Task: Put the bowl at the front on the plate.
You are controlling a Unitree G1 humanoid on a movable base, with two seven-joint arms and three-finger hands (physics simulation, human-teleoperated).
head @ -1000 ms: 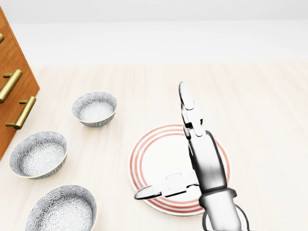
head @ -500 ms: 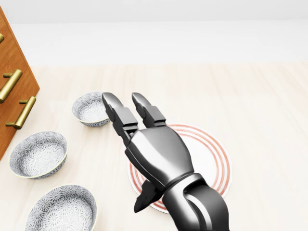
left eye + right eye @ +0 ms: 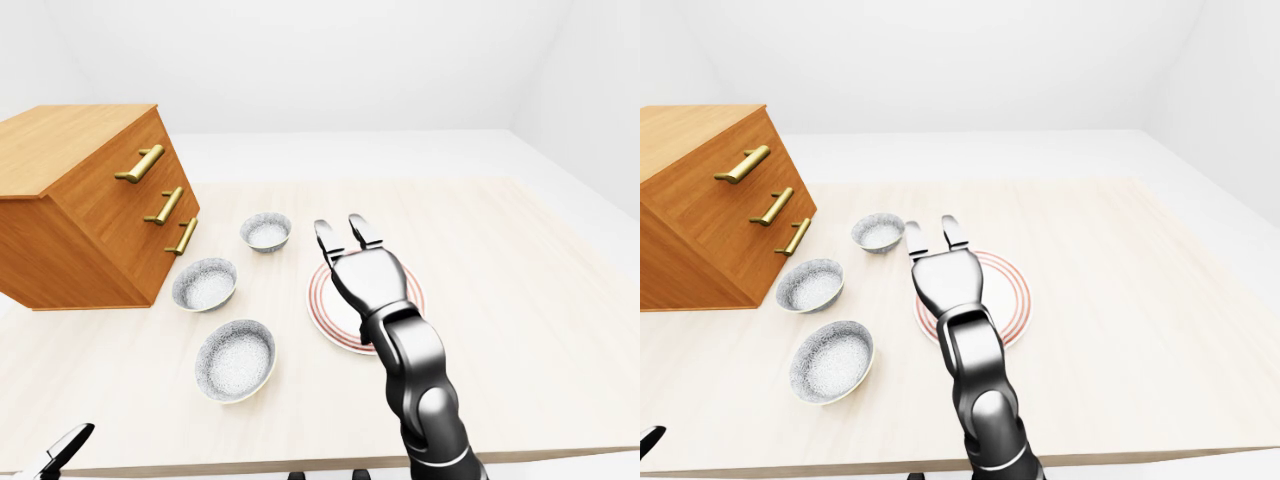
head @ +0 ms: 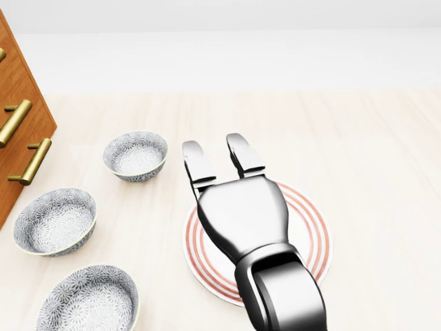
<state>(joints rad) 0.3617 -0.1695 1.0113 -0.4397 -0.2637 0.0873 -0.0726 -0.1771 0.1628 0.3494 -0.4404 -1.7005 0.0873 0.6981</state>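
Three grey patterned bowls stand in a column left of the plate. The lowest bowl (image 4: 88, 300) is the nearest in the head view, the middle bowl (image 4: 55, 221) lies above it, and the top bowl (image 4: 136, 155) is farthest. The white plate (image 4: 310, 234) with red rings lies flat and holds nothing. My right hand (image 4: 215, 146) hovers palm-down over the plate's left half, open, two fingers stretched toward the top of the view; its thumb is hidden. It holds nothing. Only a tip of my left hand (image 3: 62, 447) shows at the left-eye view's bottom-left corner.
A wooden drawer chest (image 3: 90, 205) with brass handles stands at the left, close to the bowls. The light wooden table (image 3: 520, 270) stretches to the right of the plate, and its near edge runs along the bottom of the eye views.
The right hand turned from edge-on to palm-down, swung left toward the top bowl, then came back right over the plate. Bowls and plate have not moved.
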